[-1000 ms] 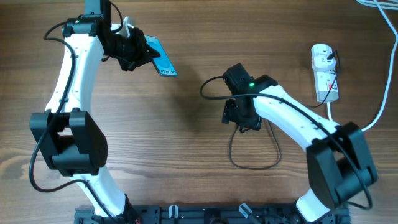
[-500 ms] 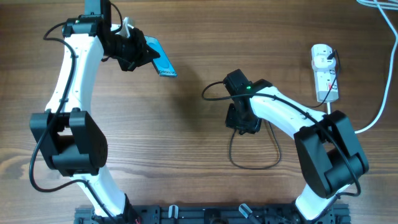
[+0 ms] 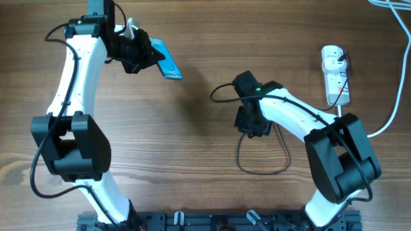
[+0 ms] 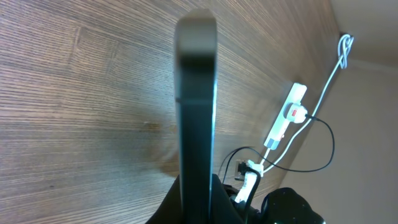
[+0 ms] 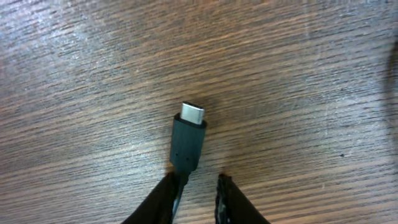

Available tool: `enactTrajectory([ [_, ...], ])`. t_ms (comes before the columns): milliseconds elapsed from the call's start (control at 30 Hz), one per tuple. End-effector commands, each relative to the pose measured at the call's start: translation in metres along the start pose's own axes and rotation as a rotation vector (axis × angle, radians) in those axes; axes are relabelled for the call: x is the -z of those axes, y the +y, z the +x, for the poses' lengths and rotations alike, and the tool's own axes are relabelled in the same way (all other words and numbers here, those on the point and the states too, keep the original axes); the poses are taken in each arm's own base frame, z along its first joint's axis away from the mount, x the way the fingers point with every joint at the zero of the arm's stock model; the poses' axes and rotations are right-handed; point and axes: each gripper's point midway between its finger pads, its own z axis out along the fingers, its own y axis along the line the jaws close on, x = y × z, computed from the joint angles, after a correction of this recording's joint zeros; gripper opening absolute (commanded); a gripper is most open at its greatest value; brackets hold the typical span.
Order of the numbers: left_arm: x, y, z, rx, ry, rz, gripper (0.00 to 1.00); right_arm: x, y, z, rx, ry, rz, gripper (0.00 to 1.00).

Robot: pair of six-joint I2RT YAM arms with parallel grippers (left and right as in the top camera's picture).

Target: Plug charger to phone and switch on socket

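Note:
My left gripper (image 3: 142, 54) is shut on the phone (image 3: 167, 64) and holds it above the table at the back left, cyan screen tilted. In the left wrist view the phone (image 4: 196, 106) shows edge-on between the fingers (image 4: 196, 198). My right gripper (image 3: 251, 123) is down at the table's middle over the charger cable (image 3: 263, 171). In the right wrist view the black connector tip (image 5: 188, 140) lies on the wood just ahead of the fingers (image 5: 194, 182), which stand narrowly apart; the cable runs along the left finger. The socket (image 3: 335, 76) lies at the back right.
A black plug (image 3: 344, 59) sits in the socket and a white cord (image 3: 393, 113) runs off along the right edge. The socket also shows in the left wrist view (image 4: 287, 115). The charger cable loops on the wood in front of the right gripper.
The right wrist has moved down over the cable. The left arm and the phone have not moved.

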Motion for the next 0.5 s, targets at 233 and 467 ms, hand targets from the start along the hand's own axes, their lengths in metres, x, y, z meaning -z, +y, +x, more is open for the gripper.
enactTrajectory([
  [233,0.0050,-0.0082,0.0031,-0.041,-0.006,0.015,0.04,-0.0220,-0.0011,-0.0025,0.016,0.024,0.005,0.18],
  [467,0.0050,-0.0082,0.0031,-0.041,-0.006,0.015,0.04,-0.0219,0.0003,-0.0028,0.024,0.024,-0.002,0.16],
])
